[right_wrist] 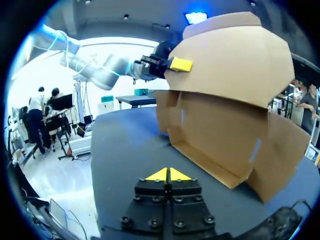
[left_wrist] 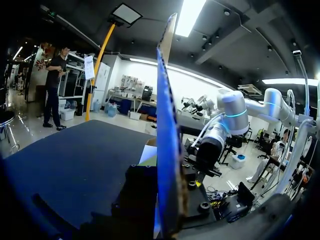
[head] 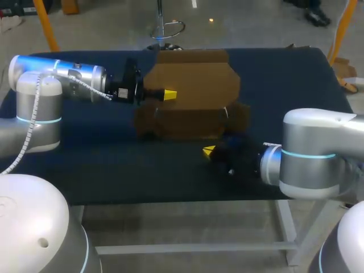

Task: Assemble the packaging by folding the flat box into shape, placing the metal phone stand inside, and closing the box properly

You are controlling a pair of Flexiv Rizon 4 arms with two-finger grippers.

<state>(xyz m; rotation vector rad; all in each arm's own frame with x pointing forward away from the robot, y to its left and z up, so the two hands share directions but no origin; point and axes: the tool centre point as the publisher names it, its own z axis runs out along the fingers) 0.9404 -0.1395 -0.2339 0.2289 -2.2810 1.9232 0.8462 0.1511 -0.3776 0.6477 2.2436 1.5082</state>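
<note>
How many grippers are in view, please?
2. The left gripper is shut on the raised upper flap of the cardboard box. The right gripper, shut and empty, is low over the table in front of the box, not touching it.

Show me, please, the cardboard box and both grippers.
cardboard box [head: 193,79]: head view, on its upper panel.
left gripper [head: 169,94]: head view, yellow tip at the panel.
right gripper [right_wrist: 168,175]: right wrist view, between its yellow tips.
</note>
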